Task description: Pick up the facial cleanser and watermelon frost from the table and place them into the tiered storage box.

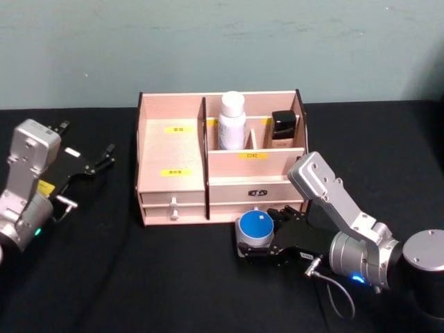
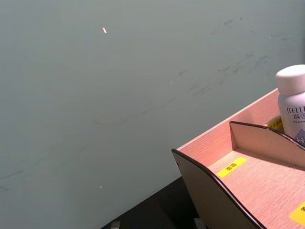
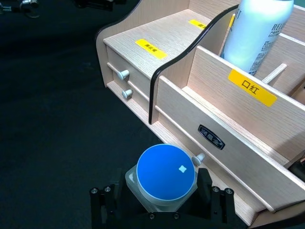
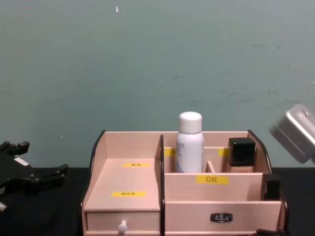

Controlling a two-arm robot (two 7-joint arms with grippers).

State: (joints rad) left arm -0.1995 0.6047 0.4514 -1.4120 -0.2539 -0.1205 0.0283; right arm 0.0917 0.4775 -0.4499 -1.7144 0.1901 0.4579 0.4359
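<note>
Blue-capped watermelon frost (image 3: 166, 172), between the open jaws of my right pincer (image 3: 164, 187) at lower centre, may snag the drawer knob (image 3: 199, 157) on the tiered storage box (image 3: 228, 125); left pincer (image 1: 87, 142) rests released.

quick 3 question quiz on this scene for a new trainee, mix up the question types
1. True or false: the white bottle stands inside the tiered storage box.
2. Fill in: the left tool, off to the box's left, has its fingers ____.
3. What grips the blue-lidded jar in front of the drawers? A) left tool B) right tool C) nothing

Key: 1 true; 2 open; 3 C
</note>
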